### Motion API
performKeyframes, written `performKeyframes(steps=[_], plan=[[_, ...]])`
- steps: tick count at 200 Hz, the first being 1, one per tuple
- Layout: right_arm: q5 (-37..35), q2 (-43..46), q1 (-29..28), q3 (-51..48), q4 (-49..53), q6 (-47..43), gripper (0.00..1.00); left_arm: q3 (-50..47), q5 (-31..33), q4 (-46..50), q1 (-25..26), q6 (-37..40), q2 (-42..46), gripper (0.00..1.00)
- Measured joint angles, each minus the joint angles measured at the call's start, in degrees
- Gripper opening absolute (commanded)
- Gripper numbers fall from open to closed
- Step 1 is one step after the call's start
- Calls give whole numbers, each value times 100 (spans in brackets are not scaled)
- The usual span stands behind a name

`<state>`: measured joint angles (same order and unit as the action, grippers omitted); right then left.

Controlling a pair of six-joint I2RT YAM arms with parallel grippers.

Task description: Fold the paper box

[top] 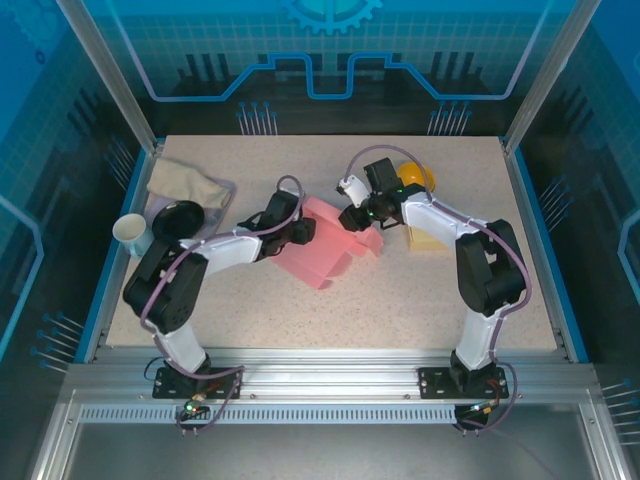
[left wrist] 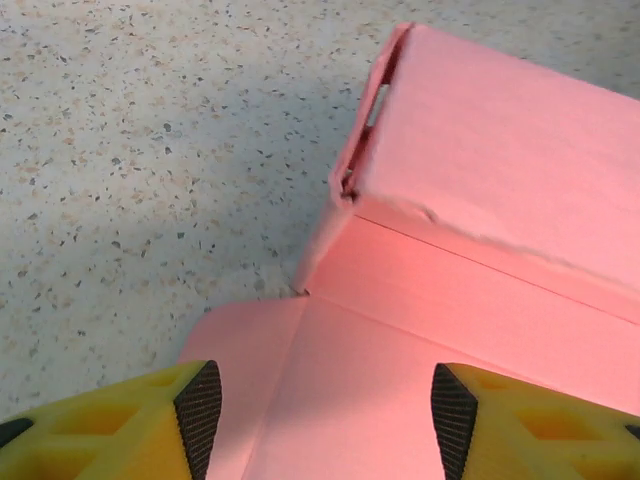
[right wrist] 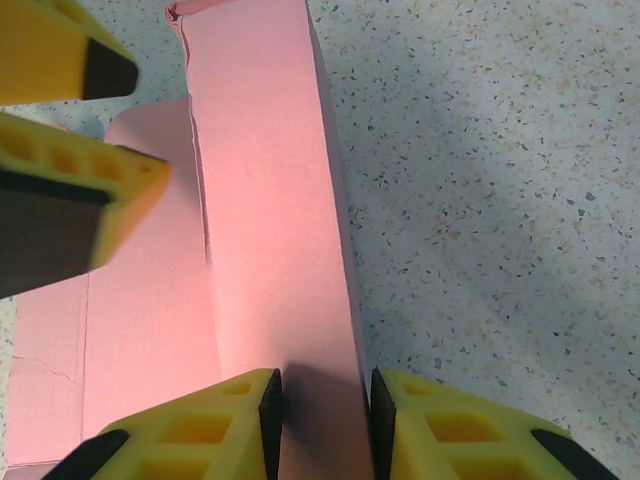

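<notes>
Paper box (top: pixel 325 262), pink, part-folded: centre of table (top: pixel 400 300).
Left gripper (left wrist: pixel 326 405): at box's 10 o'clock, jaws well apart, gripping nothing, flat panel beneath.
Right gripper (right wrist: pixel 324 415): at box's 1 o'clock, part open by the box's upright wall.

Matt pink paper box (left wrist: pixel 500 150) (faintly creased), speckled table (left wrist: pixel 150 150)

One each — box (top: pixel 322 258), cup (top: pixel 131 233), bowl (top: pixel 180 219), cloth (top: pixel 187 183)

Bright overhead light. Soft shadows cross the table (left wrist: pixel 120 150) ahead of the left gripper (left wrist: pixel 325 405) and right of the right gripper (right wrist: pixel 325 415); the paper box (left wrist: pixel 500 150) glows saturated pink.
</notes>
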<state>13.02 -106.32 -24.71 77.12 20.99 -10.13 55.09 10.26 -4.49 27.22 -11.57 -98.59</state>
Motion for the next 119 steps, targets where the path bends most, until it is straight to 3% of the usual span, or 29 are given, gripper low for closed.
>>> performKeyframes(steps=[28,59,119], plan=[[0,0,0,4,7,-22,31,-542,-669,-350,-363,7,444,60],[4,0,0,13,22,-42,31,-599,-1250,-542,-885,-7,326,60],[94,-59,35,101,125,-66,31,415,-1873,-437,-872,326,-874,59]])
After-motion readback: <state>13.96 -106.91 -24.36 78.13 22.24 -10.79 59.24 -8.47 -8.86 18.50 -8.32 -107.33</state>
